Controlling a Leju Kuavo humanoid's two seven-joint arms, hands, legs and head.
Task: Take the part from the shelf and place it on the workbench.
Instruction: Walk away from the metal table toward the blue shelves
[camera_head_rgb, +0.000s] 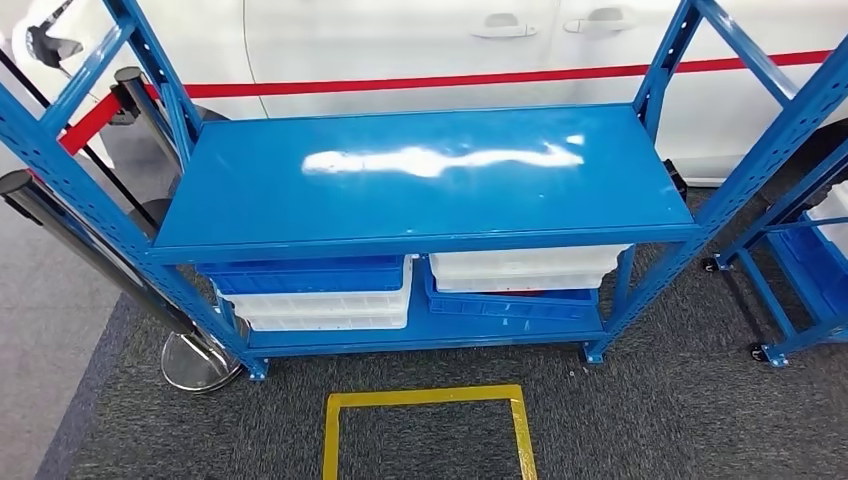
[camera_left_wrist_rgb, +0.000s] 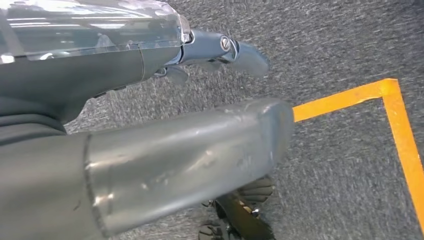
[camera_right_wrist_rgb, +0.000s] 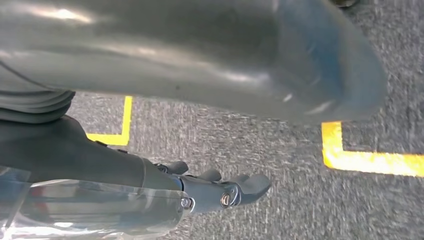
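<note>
A blue metal shelf (camera_head_rgb: 420, 190) stands in front of me in the head view, its glossy top board catching glare. Under it, the lower level holds a blue bin (camera_head_rgb: 310, 272) stacked on white bins (camera_head_rgb: 330, 305) at the left. At the right, a white bin (camera_head_rgb: 525, 268) sits over a flat blue tray (camera_head_rgb: 510, 303). What lies inside the bins is hidden by the top board. My left hand (camera_left_wrist_rgb: 175, 150) hangs over the grey carpet with thumb and fingers (camera_left_wrist_rgb: 240, 55) apart, holding nothing. My right hand (camera_right_wrist_rgb: 200, 65) hangs the same way, fingers (camera_right_wrist_rgb: 240, 190) spread and holding nothing.
A yellow taped square (camera_head_rgb: 425, 398) marks the carpet just before the shelf. A barrier post with a chrome base (camera_head_rgb: 195, 362) and a red belt (camera_head_rgb: 400, 82) stand at the left and behind. A white car (camera_head_rgb: 400, 40) is beyond. Another blue rack (camera_head_rgb: 800, 270) is at the right.
</note>
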